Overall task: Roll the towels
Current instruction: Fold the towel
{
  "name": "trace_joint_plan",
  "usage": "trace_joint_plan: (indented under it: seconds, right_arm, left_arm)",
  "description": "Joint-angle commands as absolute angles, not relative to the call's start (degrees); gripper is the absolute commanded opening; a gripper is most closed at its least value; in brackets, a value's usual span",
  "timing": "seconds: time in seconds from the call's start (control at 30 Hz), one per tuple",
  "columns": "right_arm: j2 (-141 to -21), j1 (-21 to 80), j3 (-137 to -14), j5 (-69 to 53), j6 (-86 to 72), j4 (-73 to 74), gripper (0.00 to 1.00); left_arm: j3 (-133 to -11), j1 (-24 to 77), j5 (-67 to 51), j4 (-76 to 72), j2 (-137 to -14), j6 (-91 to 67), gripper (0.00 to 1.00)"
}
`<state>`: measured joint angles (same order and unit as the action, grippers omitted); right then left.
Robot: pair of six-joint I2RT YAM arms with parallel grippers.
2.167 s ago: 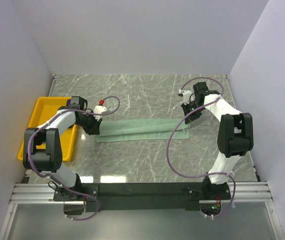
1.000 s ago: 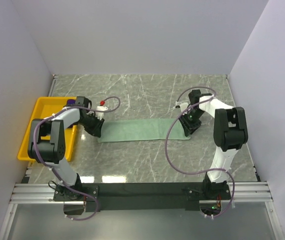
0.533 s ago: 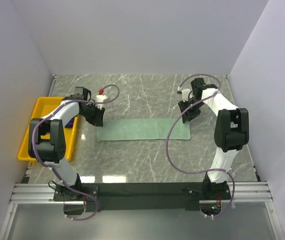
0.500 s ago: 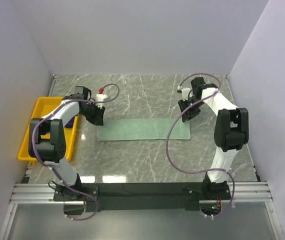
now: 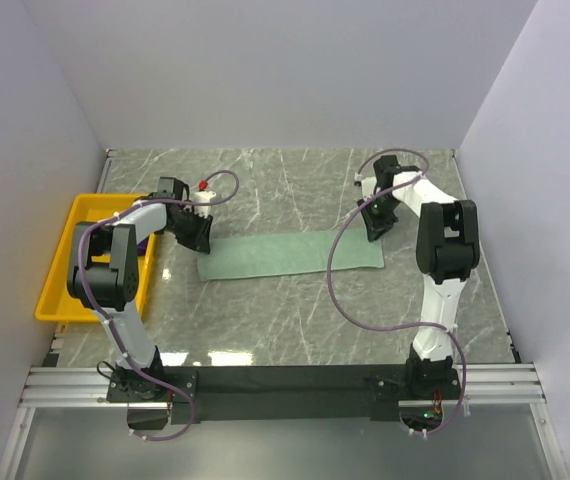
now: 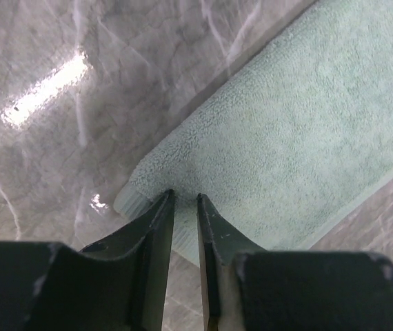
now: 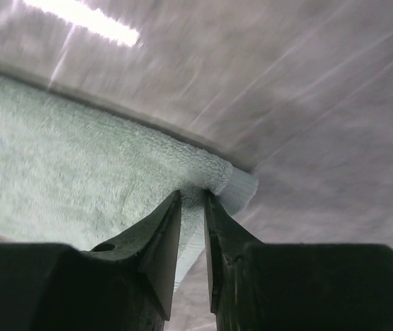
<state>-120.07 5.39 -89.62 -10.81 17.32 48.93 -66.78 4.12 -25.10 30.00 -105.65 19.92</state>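
Two soft towels belonged to the job, but only one was out on the table. The pale mint green cloth towel (image 5: pixel 290 252) lay flat and unrolled on the grey marbled tabletop (image 5: pixel 285 310), a long strip running left to right between the arms. The left gripper (image 6: pixel 183 196) had its jaws at a narrow slit on the strip's far left corner, with a small pucker of cloth nipped between the tips. The right gripper (image 7: pixel 193 194) pinched the far right corner the same way, where the ribbed hem stood lifted. Holding both far corners probably served to pull the strip taut and square it before rolling from one end. The deep purple towel (image 5: pixel 145 243) showed only as a sliver in the yellow plastic tray (image 5: pixel 70 270) under the left arm, apparently awaiting its turn.
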Motion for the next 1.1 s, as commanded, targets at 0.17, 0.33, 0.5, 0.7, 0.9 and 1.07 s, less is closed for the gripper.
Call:
trace_joint_plan:
  seconds: [0.17,0.33,0.5,0.7,0.9,1.07]
  right_arm:
    - [-122.18,4.4,-102.29,-6.05,13.99,48.95,0.47]
    - [-114.72,2.2,-95.74,-8.97,9.41,49.92,0.56]
    - [-114.17,2.11,-90.36,-9.92,7.03,49.66,0.55]
    - [-116.36,2.11,-88.95,-9.58,6.06,48.78,0.54]
    - [-120.23,3.51,-89.3,-9.58,6.42,48.17,0.5]
    - [-122.08,6.06,-89.47,-7.04,6.42,48.08,0.39]
  left_arm:
    - [-67.85,4.83,-26.1,31.02,-103.98,17.49,0.33]
    - [-68.03,4.83,-27.24,32.26,-100.2,17.14,0.4]
    - [-68.11,4.83,-27.16,32.69,-98.7,17.4,0.44]
    - [-68.73,4.83,-27.33,32.87,-98.44,16.96,0.48]
    - [-68.56,4.83,-26.81,32.61,-98.09,16.52,0.49]
    - [-68.2,4.83,-25.75,32.26,-97.74,16.7,0.5]
